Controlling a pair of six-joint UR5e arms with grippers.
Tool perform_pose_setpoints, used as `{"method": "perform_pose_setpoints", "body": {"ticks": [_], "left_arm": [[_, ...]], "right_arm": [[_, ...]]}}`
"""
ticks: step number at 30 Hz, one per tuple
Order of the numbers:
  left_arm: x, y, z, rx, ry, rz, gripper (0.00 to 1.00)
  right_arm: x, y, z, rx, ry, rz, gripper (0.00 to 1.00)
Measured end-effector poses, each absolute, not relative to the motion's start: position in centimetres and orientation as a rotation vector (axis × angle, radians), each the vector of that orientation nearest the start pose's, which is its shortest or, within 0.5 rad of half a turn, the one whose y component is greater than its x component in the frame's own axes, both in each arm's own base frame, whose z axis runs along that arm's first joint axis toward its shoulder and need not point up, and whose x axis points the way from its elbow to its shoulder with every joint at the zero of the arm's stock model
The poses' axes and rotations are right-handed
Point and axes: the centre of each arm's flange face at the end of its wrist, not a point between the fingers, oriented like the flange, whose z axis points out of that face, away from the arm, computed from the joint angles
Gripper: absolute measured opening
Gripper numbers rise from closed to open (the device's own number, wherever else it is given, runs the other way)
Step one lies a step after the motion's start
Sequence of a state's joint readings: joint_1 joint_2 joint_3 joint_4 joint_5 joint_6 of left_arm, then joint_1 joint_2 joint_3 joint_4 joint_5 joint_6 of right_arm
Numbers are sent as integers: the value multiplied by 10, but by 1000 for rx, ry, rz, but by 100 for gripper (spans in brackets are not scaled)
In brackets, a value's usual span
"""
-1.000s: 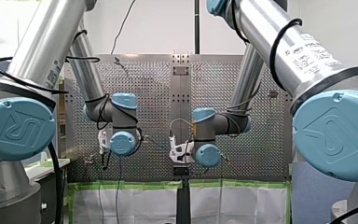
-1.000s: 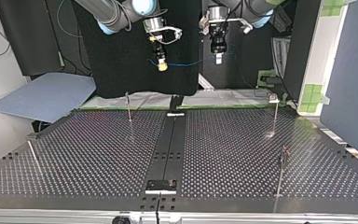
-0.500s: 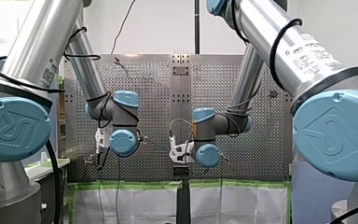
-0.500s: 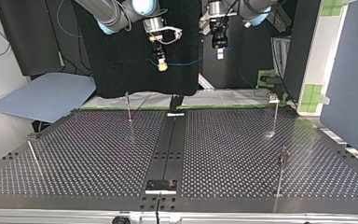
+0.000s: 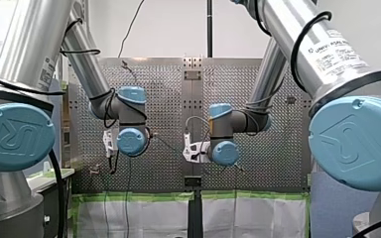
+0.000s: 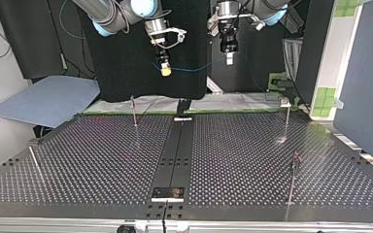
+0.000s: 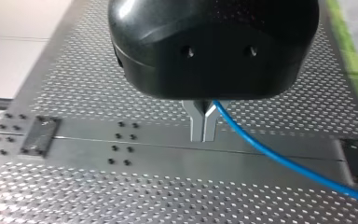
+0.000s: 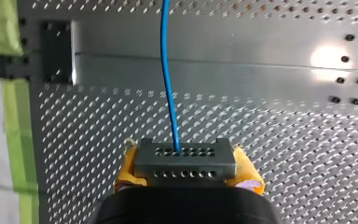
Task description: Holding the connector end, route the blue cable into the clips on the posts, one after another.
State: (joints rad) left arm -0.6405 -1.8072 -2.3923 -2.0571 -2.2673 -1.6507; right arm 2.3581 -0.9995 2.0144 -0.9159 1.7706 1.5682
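Right wrist view, right gripper [image 8: 186, 176] clamps connector [image 8: 185, 161], pads [image 8: 129, 170] mostly hidden, left gripper [image 7: 203, 128] pinches blue cable [image 7: 279, 159]

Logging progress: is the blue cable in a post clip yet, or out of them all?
Out. The blue cable spans the air between my right gripper and my left gripper, above the posts, touching none.

Perforated table [image 6: 102, 160], split by a dark centre rail [image 6: 175, 145]; four thin posts are stood on it, two by the far edge [image 6: 134, 111] [image 6: 287, 119], two nearer [image 6: 35, 164] [image 6: 293, 182]; right gripper [image 6: 165, 69], yellow-padded, and left gripper [image 6: 229, 58] are hung above the far edge; cable [image 6: 192, 69], blue, is strung between them.
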Motion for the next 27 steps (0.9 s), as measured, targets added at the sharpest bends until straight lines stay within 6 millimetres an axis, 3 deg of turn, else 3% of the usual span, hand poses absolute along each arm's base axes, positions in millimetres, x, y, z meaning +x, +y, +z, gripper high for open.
{"method": "perform_pose_setpoints", "body": {"ticks": [9, 27], "left_arm": [[265, -271, 165, -201, 1475, -79, 2], [275, -249, 185, -240, 1477, -23, 2]], "right_arm": [[458, -290, 119, 1731, -937, 1655, 0], [491, -311, 253, 1624, -874, 1871, 0]]}}
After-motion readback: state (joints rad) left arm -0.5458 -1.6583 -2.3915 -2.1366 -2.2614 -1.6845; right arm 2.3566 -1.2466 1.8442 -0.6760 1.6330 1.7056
